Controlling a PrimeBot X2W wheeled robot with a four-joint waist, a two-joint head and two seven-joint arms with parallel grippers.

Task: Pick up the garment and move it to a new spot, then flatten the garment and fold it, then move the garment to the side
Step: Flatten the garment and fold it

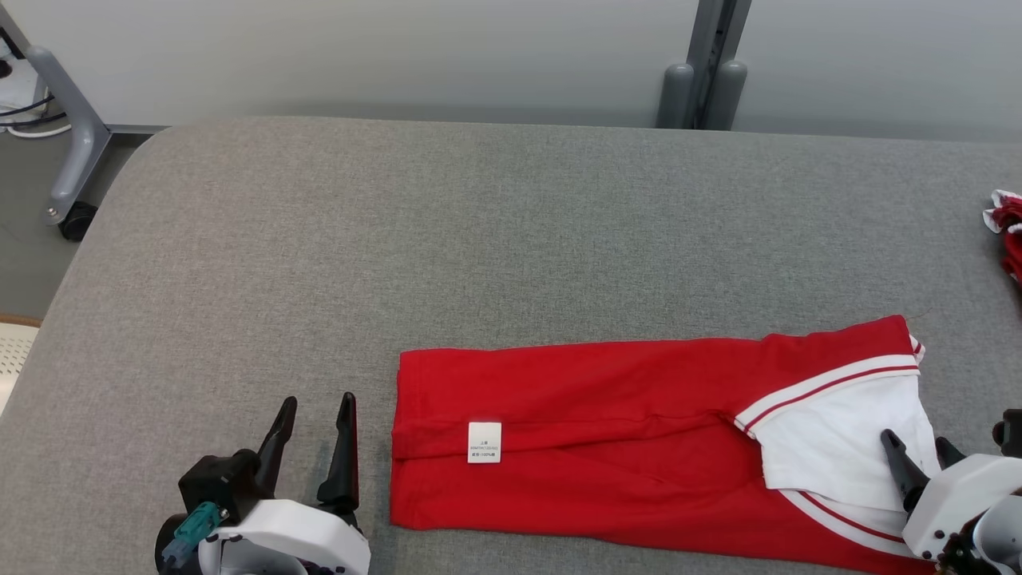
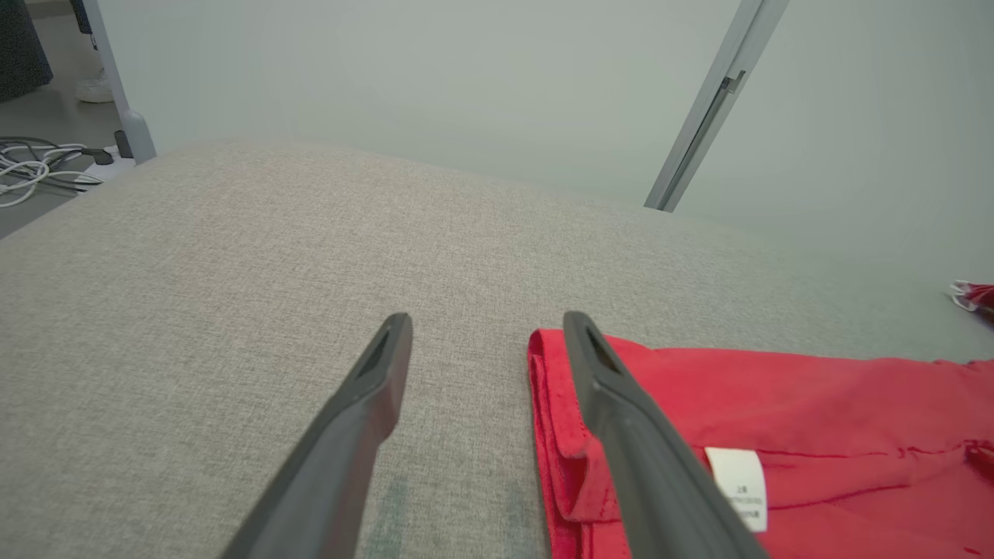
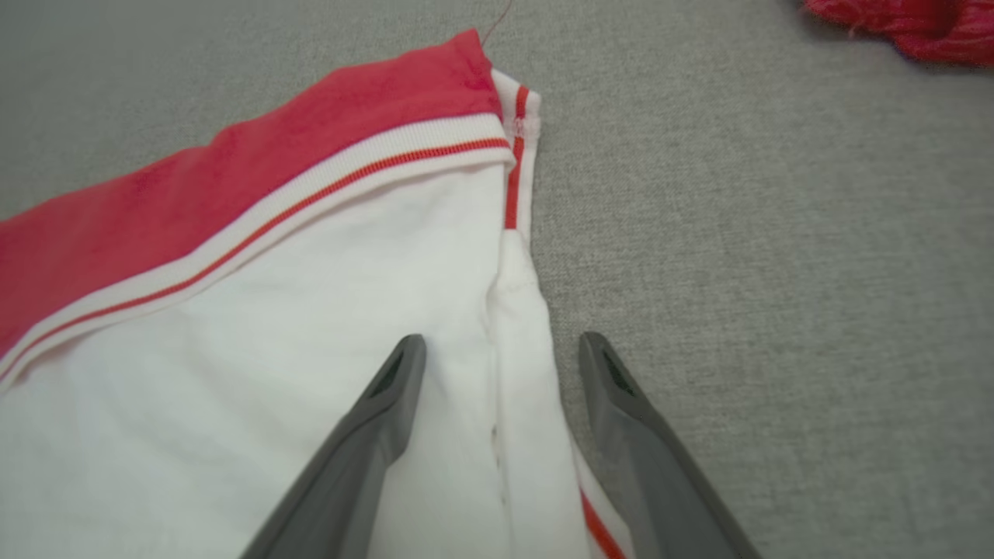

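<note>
Head view shows the garment point(image 1: 607, 431), red with a white panel point(image 1: 838, 447) trimmed in red-and-white stripes, lying folded into a long band on the near half of the grey bench point(image 1: 399, 239). It stretches from the middle toward the robot's right, and a small white label point(image 1: 485, 442) lies on the red cloth near its left end.

The left end effector point(image 1: 317, 401) sits just beside that left end with its fingers spread wide and nothing between them. In the left wrist view one finger stands over bare bench and the other crosses the garment's folded edge; contact with the cloth cannot be told.

The right end effector point(image 1: 914, 439) is at the garment's right end, also wide apart and empty. In the right wrist view one finger lies over the white panel and the other over the bench just past the hem, so the edge runs between them. Whether they touch the fabric cannot be told.

Another red cloth point(image 1: 1008, 231) lies at the bench's far right, well apart.
</note>
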